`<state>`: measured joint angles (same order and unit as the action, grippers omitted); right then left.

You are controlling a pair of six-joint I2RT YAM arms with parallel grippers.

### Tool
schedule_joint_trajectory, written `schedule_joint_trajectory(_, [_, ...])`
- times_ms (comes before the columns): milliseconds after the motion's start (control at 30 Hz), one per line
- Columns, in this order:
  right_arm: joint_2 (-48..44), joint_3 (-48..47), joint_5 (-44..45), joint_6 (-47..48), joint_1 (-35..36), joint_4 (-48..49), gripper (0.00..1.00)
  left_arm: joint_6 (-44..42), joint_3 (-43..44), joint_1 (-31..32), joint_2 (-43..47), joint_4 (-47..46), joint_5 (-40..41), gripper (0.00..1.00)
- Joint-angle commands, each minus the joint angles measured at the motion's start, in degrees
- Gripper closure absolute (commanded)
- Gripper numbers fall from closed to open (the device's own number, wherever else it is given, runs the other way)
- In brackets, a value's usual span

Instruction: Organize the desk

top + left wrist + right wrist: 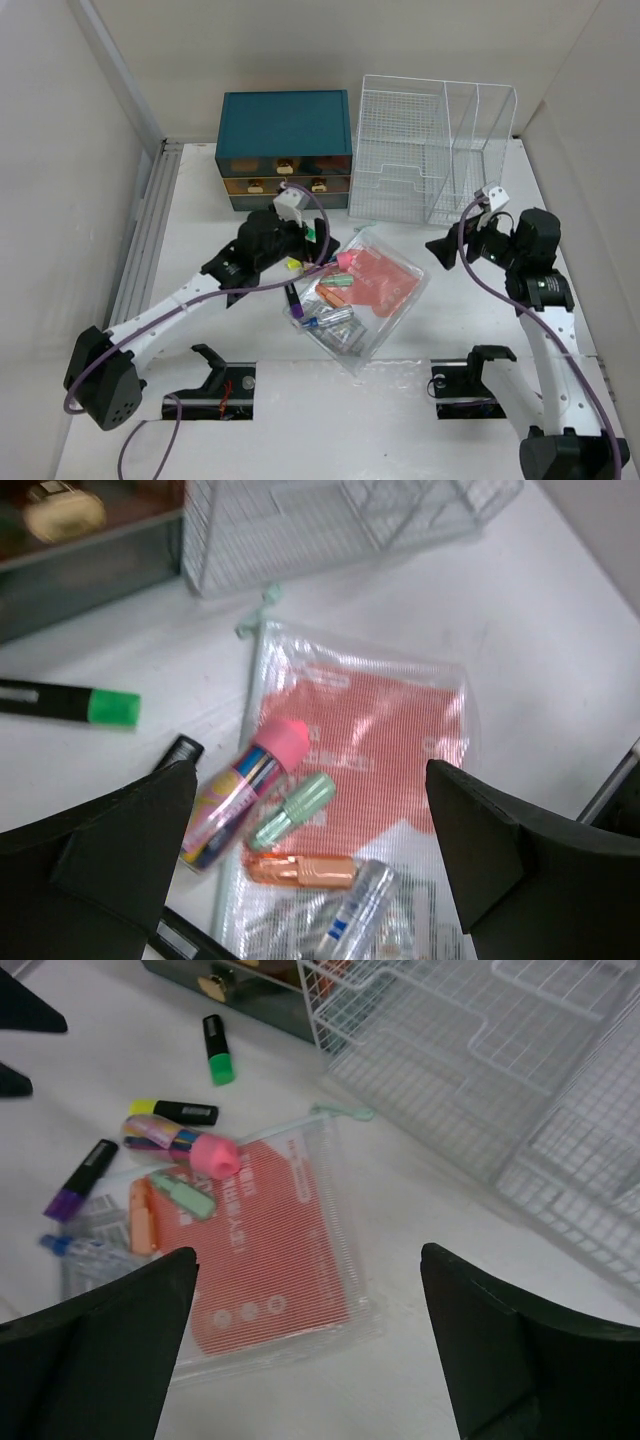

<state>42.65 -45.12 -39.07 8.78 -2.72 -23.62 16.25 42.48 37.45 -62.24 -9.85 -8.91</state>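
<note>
Two hands hang released, fingers spread, over the white bench (195, 225) that fills your view: your left hand (310, 770) above the clear pouch (375, 285) of markers (180, 1143), your right hand (307, 1252) near its right edge. Beyond stand the teal chest (285, 150) and wire rack (430, 150).

You have: teal drawer chest (284, 125) rear; white wire rack (400, 150) just beside; clear zip pouch (385, 280) nearer; green highlighter (216, 1050) loose; pink-capped marker (245, 790) at pouch edge.

Matte white desk (450, 320), glossy clear plastic pouch (380, 280) — thin white wire-mesh rack (400, 160), shiny gold drawer handle (62, 512)
</note>
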Motion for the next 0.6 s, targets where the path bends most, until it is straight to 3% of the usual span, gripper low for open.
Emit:
schedule_joint_trajectory(0, [0.94,2.66,-4.69,-5.44,-0.35,3.74,0.0,-2.1,1.73,5.17,0.45,2.73,7.94,0.01])
schedule_joint_trajectory(133, [3.92,5.48,-8.57,-11.58,-0.35,7.61,0.0,-3.24,1.11,11.05,0.45,4.57,14.43,0.01])
schedule_joint_trajectory(267, [13.65,4.87,-7.25,-11.59,-0.35,6.13,0.0,2.45,1.11,13.17,2.2,6.59,17.96,0.01])
schedule_joint_trajectory(467, [17.55,5.39,3.89,-15.98,1.05,5.6,0.0,11.43,-11.35,16.77,9.32,-2.0,23.23,0.01])
schedule_joint_trajectory(567, [21.58,4.69,10.06,-17.29,2.19,5.6,0.0,11.96,-13.47,16.78,6.97,-5.08,25.43,0.01])
